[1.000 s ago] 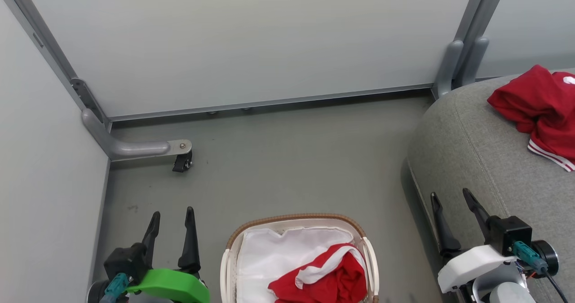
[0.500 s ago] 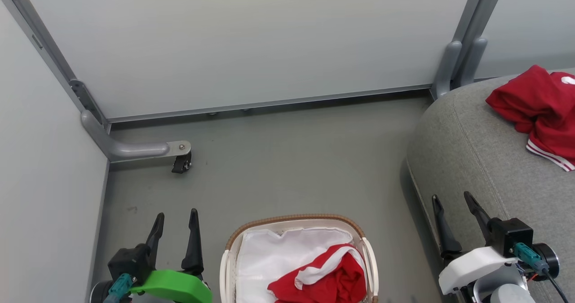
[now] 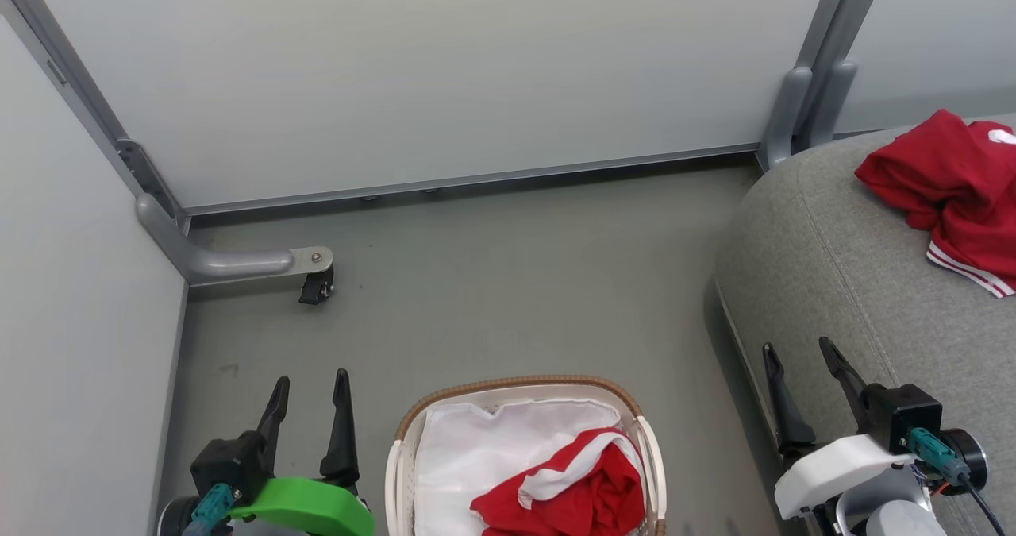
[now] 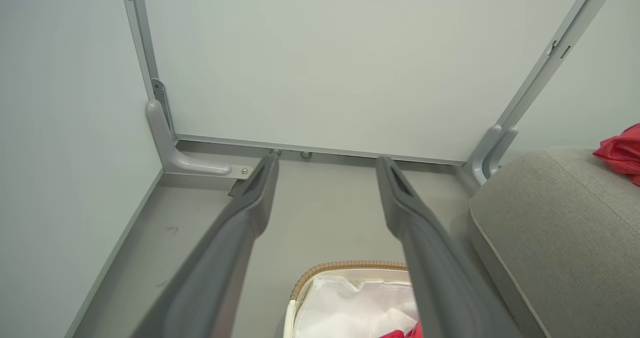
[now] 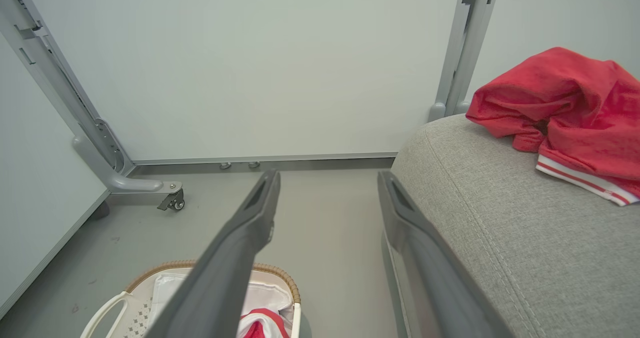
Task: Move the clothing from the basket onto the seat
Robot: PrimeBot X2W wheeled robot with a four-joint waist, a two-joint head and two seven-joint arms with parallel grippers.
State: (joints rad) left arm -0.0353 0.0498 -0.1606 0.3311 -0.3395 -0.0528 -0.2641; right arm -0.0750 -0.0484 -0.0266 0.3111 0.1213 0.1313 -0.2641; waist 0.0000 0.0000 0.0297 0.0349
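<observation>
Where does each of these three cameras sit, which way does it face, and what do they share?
Head view: on the robot's head, looking forward and down at the floor, the basket and the seat; left gripper lower left, right gripper lower right, both open.
Left wrist view: on the left wrist, looking along its spread fingers toward the partition wall.
Right wrist view: on the right wrist, along its fingers toward that wall, seat alongside.
Shared: all three show basket, seat and the red garment on it.
</observation>
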